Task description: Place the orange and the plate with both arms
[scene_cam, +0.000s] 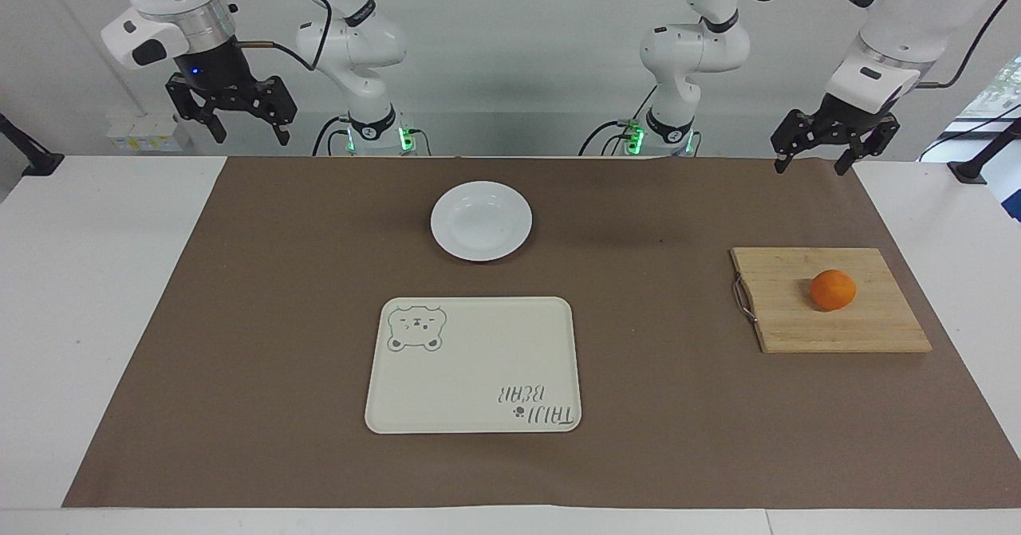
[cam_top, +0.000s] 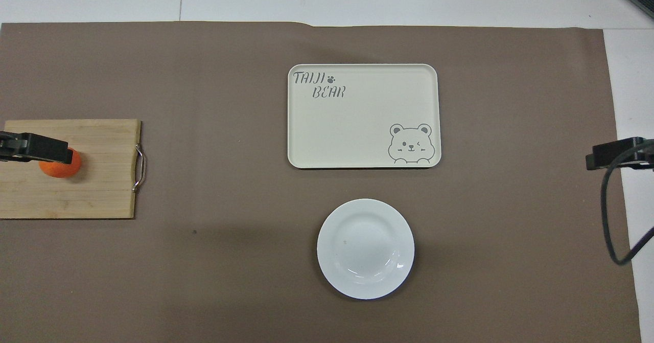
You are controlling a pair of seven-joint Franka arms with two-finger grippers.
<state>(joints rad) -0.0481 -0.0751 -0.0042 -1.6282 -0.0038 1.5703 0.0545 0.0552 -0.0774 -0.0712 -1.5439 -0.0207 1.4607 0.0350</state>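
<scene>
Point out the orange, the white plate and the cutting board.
orange (scene_cam: 833,289), facing view, middle of the fruit.
plate (cam_top: 365,248), overhead view, dished centre.
cutting board (scene_cam: 786,320), facing view, bare wood beside the orange.

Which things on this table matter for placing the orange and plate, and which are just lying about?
Part of the job:
orange, on the wooden board
plate, near the robots
left gripper, jaws open, raised
right gripper, jaws open, raised

Just lying about, though either may figure in the job:
wooden board
bear tray
</scene>
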